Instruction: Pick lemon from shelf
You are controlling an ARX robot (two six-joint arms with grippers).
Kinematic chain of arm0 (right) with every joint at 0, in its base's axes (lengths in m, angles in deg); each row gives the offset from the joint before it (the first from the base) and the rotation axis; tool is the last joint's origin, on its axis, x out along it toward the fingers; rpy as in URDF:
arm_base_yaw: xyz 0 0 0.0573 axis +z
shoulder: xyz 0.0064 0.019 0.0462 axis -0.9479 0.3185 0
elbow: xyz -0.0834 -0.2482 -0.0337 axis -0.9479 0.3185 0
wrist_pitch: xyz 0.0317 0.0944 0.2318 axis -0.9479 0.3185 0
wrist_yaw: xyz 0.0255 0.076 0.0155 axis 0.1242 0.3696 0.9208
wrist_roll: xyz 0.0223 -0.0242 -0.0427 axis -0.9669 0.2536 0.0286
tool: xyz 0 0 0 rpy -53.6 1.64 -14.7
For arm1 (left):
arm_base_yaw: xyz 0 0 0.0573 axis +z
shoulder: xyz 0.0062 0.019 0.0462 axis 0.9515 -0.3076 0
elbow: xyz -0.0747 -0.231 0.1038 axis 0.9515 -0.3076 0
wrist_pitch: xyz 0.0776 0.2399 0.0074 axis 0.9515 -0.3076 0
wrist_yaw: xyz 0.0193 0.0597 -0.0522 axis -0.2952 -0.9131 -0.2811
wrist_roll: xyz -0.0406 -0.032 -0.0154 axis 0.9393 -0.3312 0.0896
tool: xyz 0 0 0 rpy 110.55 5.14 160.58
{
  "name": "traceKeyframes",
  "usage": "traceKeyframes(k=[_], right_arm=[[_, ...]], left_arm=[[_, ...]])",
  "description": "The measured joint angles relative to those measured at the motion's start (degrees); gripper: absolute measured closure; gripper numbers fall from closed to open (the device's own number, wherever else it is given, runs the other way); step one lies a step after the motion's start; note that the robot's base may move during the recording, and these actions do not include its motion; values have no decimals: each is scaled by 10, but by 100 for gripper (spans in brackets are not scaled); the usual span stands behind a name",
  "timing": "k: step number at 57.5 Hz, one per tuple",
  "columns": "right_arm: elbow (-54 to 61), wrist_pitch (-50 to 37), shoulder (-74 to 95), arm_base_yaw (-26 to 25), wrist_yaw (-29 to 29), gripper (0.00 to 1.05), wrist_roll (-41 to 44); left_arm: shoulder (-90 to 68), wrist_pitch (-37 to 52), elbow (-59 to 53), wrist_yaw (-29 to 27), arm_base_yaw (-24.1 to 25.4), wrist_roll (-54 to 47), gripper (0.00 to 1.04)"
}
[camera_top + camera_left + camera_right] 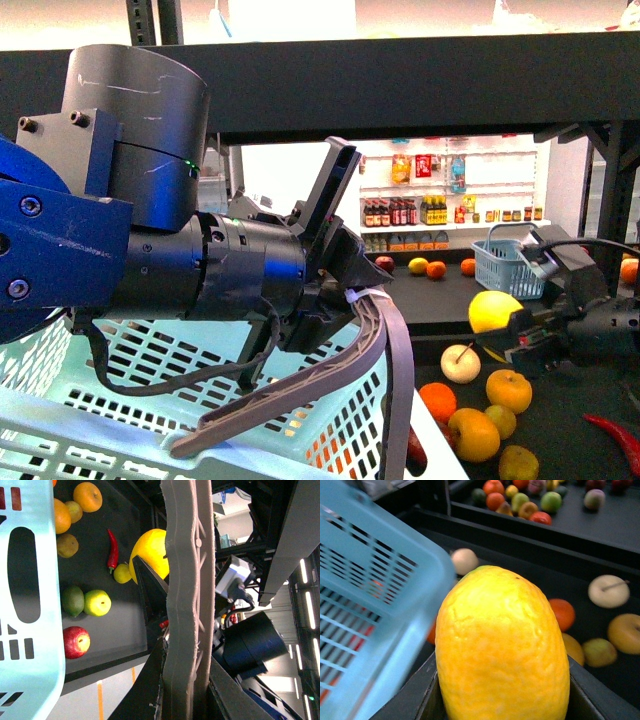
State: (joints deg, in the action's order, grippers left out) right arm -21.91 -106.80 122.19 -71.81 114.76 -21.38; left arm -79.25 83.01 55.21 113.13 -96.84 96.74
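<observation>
The lemon is bright yellow and oval. My right gripper is shut on it and holds it in the air above the lower board of the black shelf. In the right wrist view the lemon fills the middle, with the right gripper clamped on both its sides. It also shows in the left wrist view, behind the basket handle. My left gripper is shut on the long grey handle of the light blue basket.
Loose fruit lies on the board below the lemon: a cream apple, yellow-orange fruits and a red chili. A small blue basket stands further back. The shelf's upper board runs overhead. The basket wall is close beside the lemon.
</observation>
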Motion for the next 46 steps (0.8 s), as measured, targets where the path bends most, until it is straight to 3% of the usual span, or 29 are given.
traceKeyframes(k=[19, 31, 46], right_arm=[[52, -12, -5, 96, -23, 56, -22], [52, -8, 25, 124, -46, 56, -21], [52, -34, 35, 125, -56, 17, -39]], left_arm=[[0, 0, 0, 0, 0, 0, 93], [0, 0, 0, 0, 0, 0, 93], [0, 0, 0, 0, 0, 1, 93]])
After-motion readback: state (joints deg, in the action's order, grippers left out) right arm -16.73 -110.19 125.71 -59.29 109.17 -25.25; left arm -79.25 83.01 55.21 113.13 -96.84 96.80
